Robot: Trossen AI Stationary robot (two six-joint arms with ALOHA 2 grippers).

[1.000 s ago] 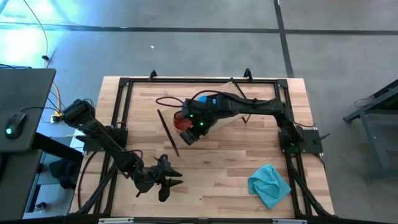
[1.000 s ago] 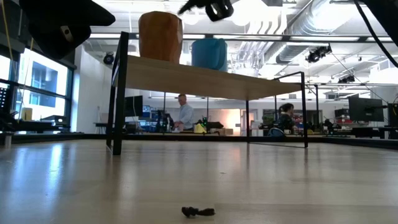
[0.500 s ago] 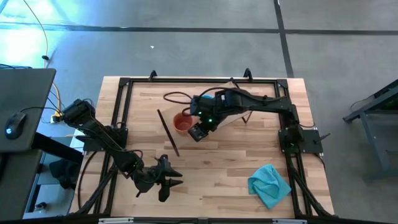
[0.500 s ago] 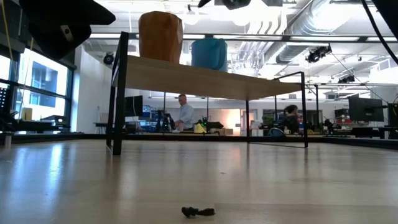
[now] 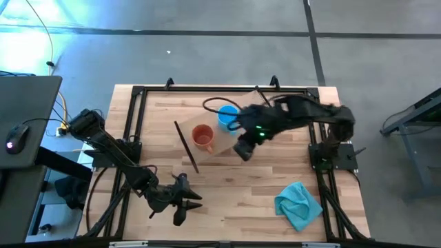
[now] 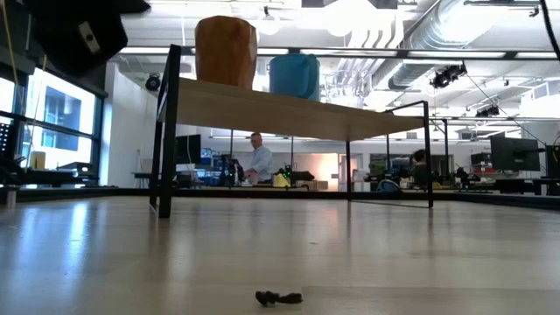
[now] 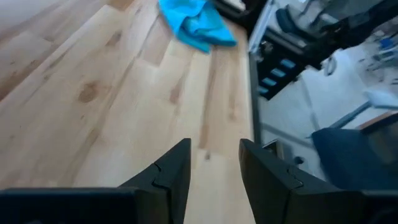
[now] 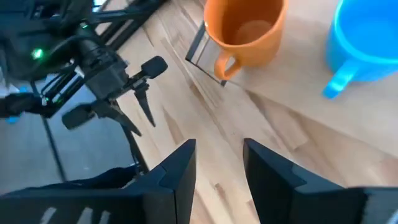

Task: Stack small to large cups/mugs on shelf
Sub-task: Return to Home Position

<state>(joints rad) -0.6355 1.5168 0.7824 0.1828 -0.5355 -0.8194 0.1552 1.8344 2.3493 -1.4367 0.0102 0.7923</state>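
The orange-brown mug (image 5: 202, 136) and the blue mug (image 5: 228, 116) stand upright side by side on the shelf (image 5: 222, 142), a light-wood board on black end frames. In the low view the orange-brown mug (image 6: 226, 51) is left of the blue mug (image 6: 294, 75) on the shelf (image 6: 280, 109). The clear cup shows in no view. My right gripper (image 5: 244, 149) hangs open above the shelf's right part, right of the mugs (image 8: 245, 28). My left gripper (image 5: 186, 200) waits open near the table's near edge.
A teal cloth (image 5: 298, 204) lies on the table's near right part, also seen in the left wrist view (image 7: 196, 22). A small dark scrap (image 6: 278, 297) lies on the tabletop near the low camera. Black frame rails (image 5: 134, 110) run along the table's edges. People sit in the room behind.
My right gripper has drawn away from above the orange-brown mug toward the table's right edge and has risen out of the top of the low view. Both mugs have stayed in place on the shelf.
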